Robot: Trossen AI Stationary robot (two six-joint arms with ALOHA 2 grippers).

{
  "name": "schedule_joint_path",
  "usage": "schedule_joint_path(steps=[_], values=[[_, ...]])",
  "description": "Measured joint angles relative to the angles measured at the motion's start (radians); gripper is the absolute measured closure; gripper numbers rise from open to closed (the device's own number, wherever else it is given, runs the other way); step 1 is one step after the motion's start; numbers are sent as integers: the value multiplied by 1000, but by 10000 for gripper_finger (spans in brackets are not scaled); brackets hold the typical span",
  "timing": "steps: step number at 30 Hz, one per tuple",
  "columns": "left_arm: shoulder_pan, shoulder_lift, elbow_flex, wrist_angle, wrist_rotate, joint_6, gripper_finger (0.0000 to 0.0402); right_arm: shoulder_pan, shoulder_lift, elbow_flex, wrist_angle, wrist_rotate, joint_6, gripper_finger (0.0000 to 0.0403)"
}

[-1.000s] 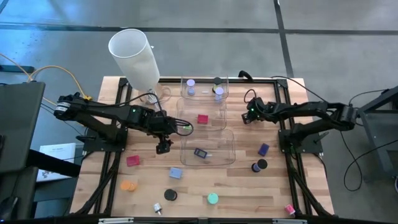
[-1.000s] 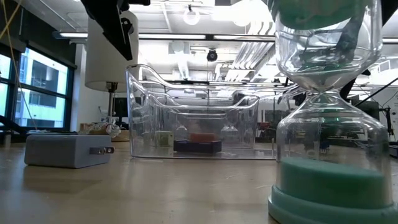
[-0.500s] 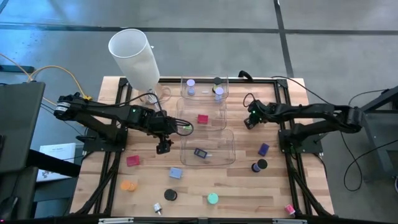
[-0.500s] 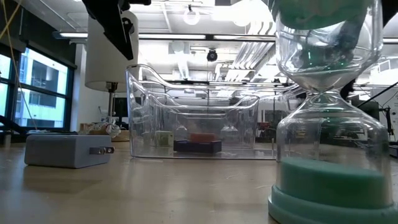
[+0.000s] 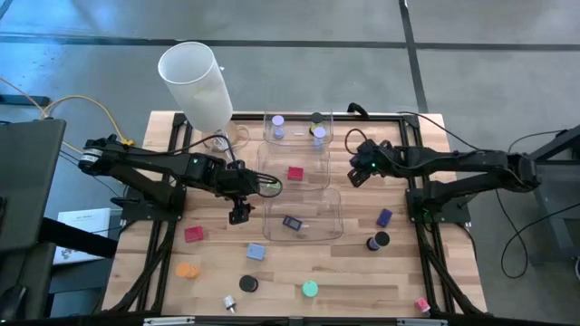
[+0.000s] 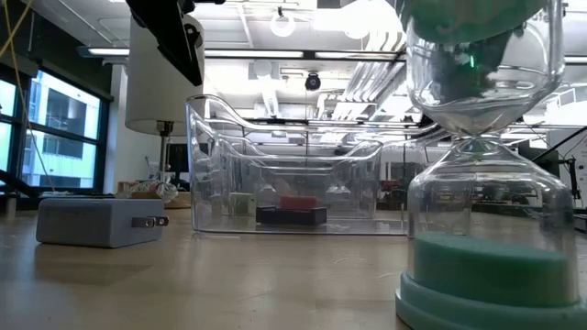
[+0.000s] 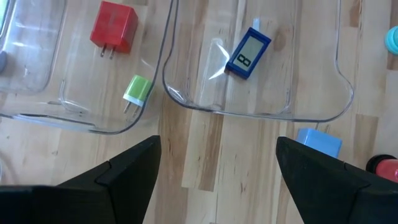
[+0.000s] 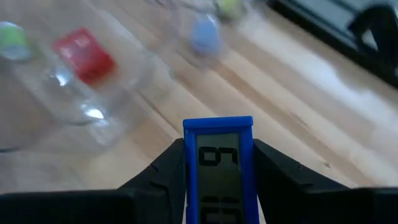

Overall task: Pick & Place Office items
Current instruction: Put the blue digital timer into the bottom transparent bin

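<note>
The right end effector (image 8: pixel 217 180) pinches a small blue rectangular plastic timer with a grey digit display (image 8: pixel 217 163), gripped across its narrow sides, and hovers right of centre in the high view, just beside the three clear plastic rectangular bins (image 5: pixel 337 217) on the wooden slatted table (image 5: pixel 344 272). The left end effector (image 7: pixel 216 165) stands spread and empty at centre left of that view, above the table at the near bin's edge. That bin already holds a second blue display timer (image 7: pixel 247 53); the middle one holds a red plug-shaped block (image 7: pixel 114 27) and a small green plug block (image 7: pixel 137 91). The held timer looks light, rigid and smooth-sided, so it could slip or twist if squeezed loosely; the flat long edges are the sound place to hold, keeping off the display face. Other pieces lie loose at the lower part of the high view, among them a pale blue block (image 5: pixel 256 253) and an orange disc (image 5: pixel 187 270).
</note>
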Motion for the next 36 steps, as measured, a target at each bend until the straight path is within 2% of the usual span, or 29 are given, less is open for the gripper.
schedule_joint_path(steps=[5, 13, 16, 20, 25, 30, 36], values=[[0, 0, 0, 0, 0, 0, 91, 116, 4, 101, 8, 66, -4, 266], [0, 0, 0, 0, 0, 4, 91, 273, 53, 180, 82, 72, -9, 266], [0, 0, 0, 3, 0, 4, 91, 318, 103, 199, 192, 26, -50, 266], [0, 0, 0, 9, 0, 5, 91, 365, 206, 269, 222, -43, -105, 266], [0, 0, 0, 12, 0, 5, 91, 387, 340, 383, 141, -95, -132, 266], [0, 0, 0, 11, 0, 7, 91, 385, 463, 489, 39, -195, -140, 266], [0, -1, 0, 11, 0, 7, 91, 359, 576, 512, 7, -313, -180, 266]])
